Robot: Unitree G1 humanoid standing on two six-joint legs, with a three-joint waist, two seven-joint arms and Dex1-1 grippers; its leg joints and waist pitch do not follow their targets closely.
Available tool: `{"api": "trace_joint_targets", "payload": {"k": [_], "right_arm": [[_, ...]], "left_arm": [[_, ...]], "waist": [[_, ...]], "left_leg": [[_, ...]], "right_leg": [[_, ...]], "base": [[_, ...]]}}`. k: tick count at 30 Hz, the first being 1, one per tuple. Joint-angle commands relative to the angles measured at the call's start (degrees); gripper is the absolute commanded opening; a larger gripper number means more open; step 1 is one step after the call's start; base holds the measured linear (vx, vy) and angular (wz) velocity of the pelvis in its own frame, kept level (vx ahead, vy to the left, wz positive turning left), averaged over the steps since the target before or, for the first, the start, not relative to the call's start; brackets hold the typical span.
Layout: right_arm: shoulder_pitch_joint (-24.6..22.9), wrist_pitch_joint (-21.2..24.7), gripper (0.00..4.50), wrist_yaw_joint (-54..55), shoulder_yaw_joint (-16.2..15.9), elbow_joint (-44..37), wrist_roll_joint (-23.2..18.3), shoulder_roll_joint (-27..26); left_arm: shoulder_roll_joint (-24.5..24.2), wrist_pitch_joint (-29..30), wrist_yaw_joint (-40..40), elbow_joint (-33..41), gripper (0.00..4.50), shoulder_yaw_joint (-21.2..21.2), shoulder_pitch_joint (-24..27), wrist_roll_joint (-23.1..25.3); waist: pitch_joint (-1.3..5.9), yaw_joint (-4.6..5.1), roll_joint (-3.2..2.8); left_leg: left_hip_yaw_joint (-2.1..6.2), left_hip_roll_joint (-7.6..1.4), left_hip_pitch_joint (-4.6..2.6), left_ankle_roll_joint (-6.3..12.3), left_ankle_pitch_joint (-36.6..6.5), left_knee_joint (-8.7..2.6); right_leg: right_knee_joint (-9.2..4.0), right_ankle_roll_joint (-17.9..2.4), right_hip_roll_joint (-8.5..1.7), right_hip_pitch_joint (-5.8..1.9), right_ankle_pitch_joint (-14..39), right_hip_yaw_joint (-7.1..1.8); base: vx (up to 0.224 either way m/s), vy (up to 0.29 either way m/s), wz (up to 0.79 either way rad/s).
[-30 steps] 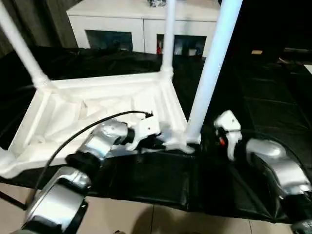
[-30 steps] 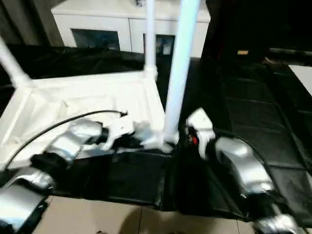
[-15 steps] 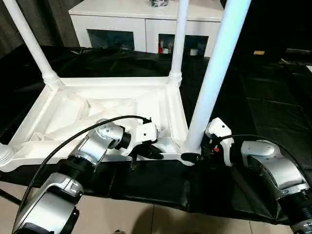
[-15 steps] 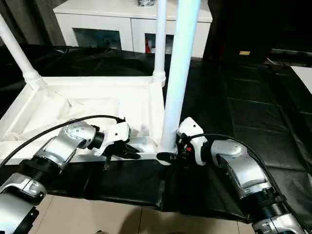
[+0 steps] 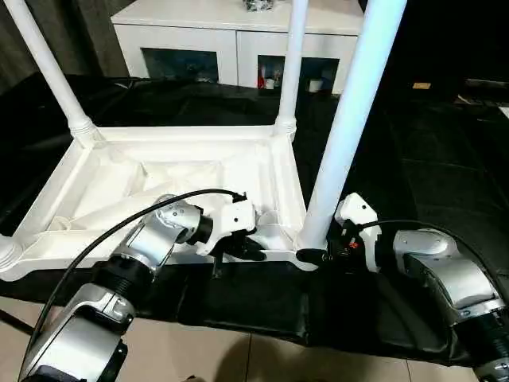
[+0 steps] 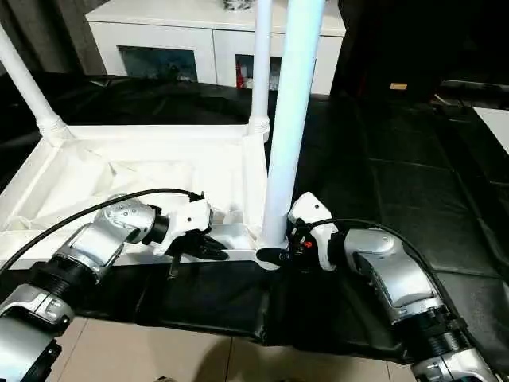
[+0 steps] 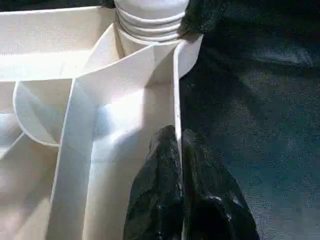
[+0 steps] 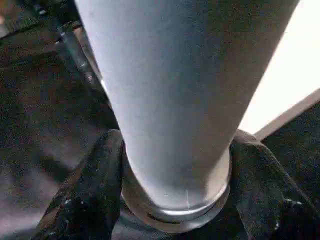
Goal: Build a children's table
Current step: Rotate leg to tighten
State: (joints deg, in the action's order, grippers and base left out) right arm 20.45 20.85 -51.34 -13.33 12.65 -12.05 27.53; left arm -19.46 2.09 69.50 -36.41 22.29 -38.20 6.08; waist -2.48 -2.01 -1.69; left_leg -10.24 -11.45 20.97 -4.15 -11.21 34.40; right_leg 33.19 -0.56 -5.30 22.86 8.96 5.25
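The white tabletop (image 5: 159, 171) lies upside down on a black mat, ribbed underside up. Three white legs stand in its corner sockets: far left (image 5: 49, 72), far right (image 5: 291, 64) and near right (image 5: 350, 119). A ribbed collar (image 5: 5, 253) shows at the near left corner. My left gripper (image 5: 253, 248) is shut on the tabletop's near rim (image 7: 176, 100), one finger (image 7: 155, 190) on each side of the wall. My right gripper (image 5: 314, 256) is shut on the flared base (image 8: 175, 200) of the near right leg, its fingers (image 8: 90, 200) clasping both sides.
A white cabinet (image 5: 231, 36) with dark glass doors stands behind the mat. The black mat (image 5: 429, 159) stretches to the right of the tabletop and hangs over the near edge above a tiled floor (image 5: 207, 358). A black cable (image 5: 119, 227) loops over my left forearm.
The camera has swung and steadied since a second ago. Over the last half second both grippers and the legs keep their places.
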Motion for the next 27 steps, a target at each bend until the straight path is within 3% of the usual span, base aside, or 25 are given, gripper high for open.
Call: {"api": "trace_joint_targets", "payload": {"k": [1,2,3,5,7,13,16,20,23,27], "right_arm": [[1.2,1.6,2.65,10.3,1.9,5.2,3.8,-3.1],[2.1,3.2,2.64,19.5,4.1,8.4,4.9,-7.4],[2.8,4.4,2.64,27.7,6.0,11.0,5.7,-11.4],[3.4,4.9,2.64,33.2,7.2,12.8,6.3,-13.8],[4.5,5.7,2.64,40.3,9.5,15.6,6.0,-17.3],[9.2,5.5,2.64,58.0,16.4,25.4,4.0,-24.8],[11.3,2.7,2.64,62.0,16.8,28.8,5.4,-26.9],[12.3,-0.2,2.64,61.0,15.9,29.4,6.3,-27.7],[12.4,-3.2,3.34,58.4,14.2,28.3,7.2,-27.2],[11.4,-6.7,3.6,53.3,12.4,24.5,7.6,-25.2]], "left_arm": [[1.7,-0.2,-6.0,-3.5,0.0,-0.2,-1.6,2.3],[3.9,0.6,-12.1,-7.0,0.0,-1.6,-3.3,2.8],[6.0,1.4,-16.5,-9.4,0.0,-2.7,-4.8,2.6],[7.5,2.2,-19.8,-11.1,0.0,-3.3,-5.9,2.7],[9.9,3.4,-25.5,-13.7,0.0,-4.5,-7.8,2.7],[14.4,4.0,-35.7,-20.1,0.0,-6.2,-11.9,2.9],[15.5,3.0,-37.2,-22.8,0.0,-6.3,-13.3,3.6],[15.6,2.2,-37.0,-23.9,0.0,-6.1,-13.6,3.9],[15.1,1.6,-36.2,-24.2,0.0,-5.7,-13.5,4.0],[14.1,0.5,-34.9,-24.5,0.0,-4.9,-12.9,4.3]], "waist": [[3.13,0.34,0.46],[3.09,0.88,0.62],[3.14,0.8,0.54],[3.13,1.42,0.66],[3.15,1.84,0.73],[3.37,2.2,0.46],[3.43,2.25,0.47],[3.57,2.08,0.71],[3.58,1.96,0.69],[3.76,1.94,0.83]], "left_leg": [[0.27,-1.5,-0.55,2.19,-14.2,-4.42],[0.34,-1.31,-0.65,1.33,-15.8,-4.45],[0.59,-1.19,-0.78,0.43,-16.2,-4.37],[0.96,-1.06,-0.65,-0.44,-17.5,-4.66],[0.87,-1.03,-0.97,0.13,-18.4,-4.51],[0.88,-0.82,-0.68,0.89,-17.3,-4.56],[0.95,-0.73,-0.58,0.76,-17.5,-4.59],[0.81,-0.91,-0.39,1.57,-16.2,-4.65],[0.74,-0.99,-0.31,2.04,-15.4,-4.64],[0.77,-1.03,0.19,3.31,-12.6,-4.55]], "right_leg": [[-4.09,-11.8,-2.96,-2.51,19.2,-2.59],[-4.54,-10.9,-2.92,-2.3,23.1,-2.42],[-4.56,-10.2,-3.05,-2.26,24.7,-2.23],[-5.06,-7.5,-3.04,-2.39,28.4,-1.91],[-5.44,-7.7,-3.03,-1.97,28.3,-2.05],[-5.33,-8.5,-2.99,-1.96,25.0,-2.16],[-5.28,-8.4,-2.96,-2.11,24.6,-2.02],[-4.78,-9.6,-2.98,-2.42,20.1,-2.28],[-4.5,-10.5,-3.03,-2.53,18.4,-2.32],[-3.92,-11.3,-3.13,-3.13,15.1,-2.36]], "base": [[0.0,0.0,0.0],[0.0,0.0,0.0],[-0.058,0.0,-0.06],[-0.029,0.0,-0.03],[0.0,0.0,0.0],[0.0,0.0,0.0],[0.0,0.0,0.0],[0.0,0.0,0.0],[0.0,0.0,0.0],[0.0,0.0,0.0]]}}
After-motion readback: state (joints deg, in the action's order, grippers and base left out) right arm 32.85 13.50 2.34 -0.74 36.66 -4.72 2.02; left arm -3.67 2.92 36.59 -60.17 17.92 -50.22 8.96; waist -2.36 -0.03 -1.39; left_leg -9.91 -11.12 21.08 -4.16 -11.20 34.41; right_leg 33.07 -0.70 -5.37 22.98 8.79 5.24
